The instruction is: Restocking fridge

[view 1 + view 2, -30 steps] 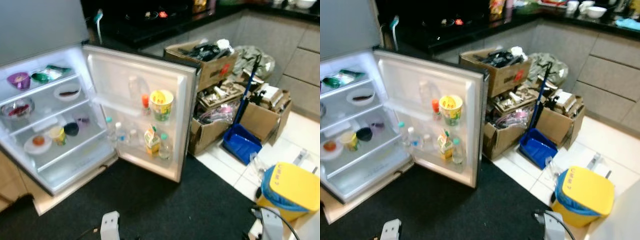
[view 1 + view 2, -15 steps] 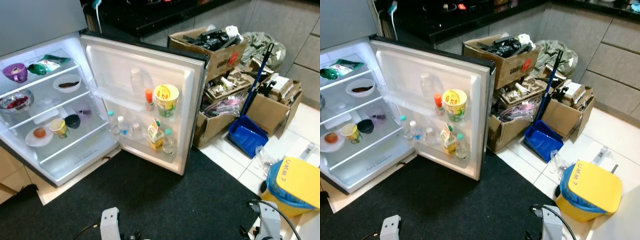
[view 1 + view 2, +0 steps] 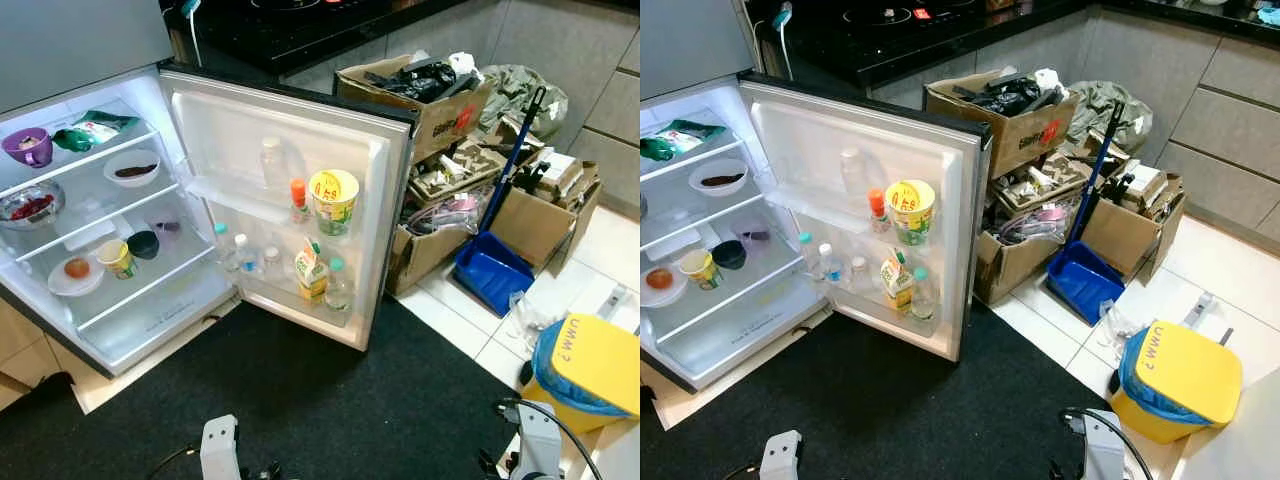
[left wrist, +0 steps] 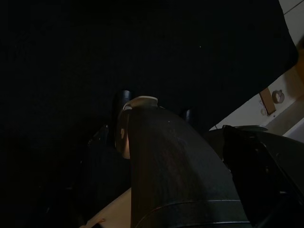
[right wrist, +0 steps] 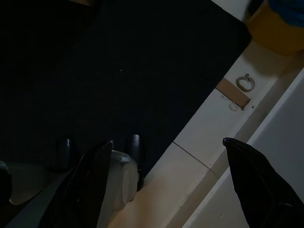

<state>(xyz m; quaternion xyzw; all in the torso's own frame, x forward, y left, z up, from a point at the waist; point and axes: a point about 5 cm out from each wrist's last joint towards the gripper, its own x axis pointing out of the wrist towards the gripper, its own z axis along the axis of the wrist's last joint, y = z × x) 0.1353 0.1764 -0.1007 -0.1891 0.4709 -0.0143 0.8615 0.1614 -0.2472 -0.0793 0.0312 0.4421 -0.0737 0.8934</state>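
While the fridge stands open on the left, its door swings wide over a big black mat. Stacked cardboard boxes full of clutter sit just beside the door. A blue dustpan rests on the white floor near a yellow bin. Door shelves hold a yellow cup, a juice carton and small bottles. Both arms hang low. The right gripper has its fingers spread apart above the mat's edge. The left gripper is dark, but its fingers are spread apart too.
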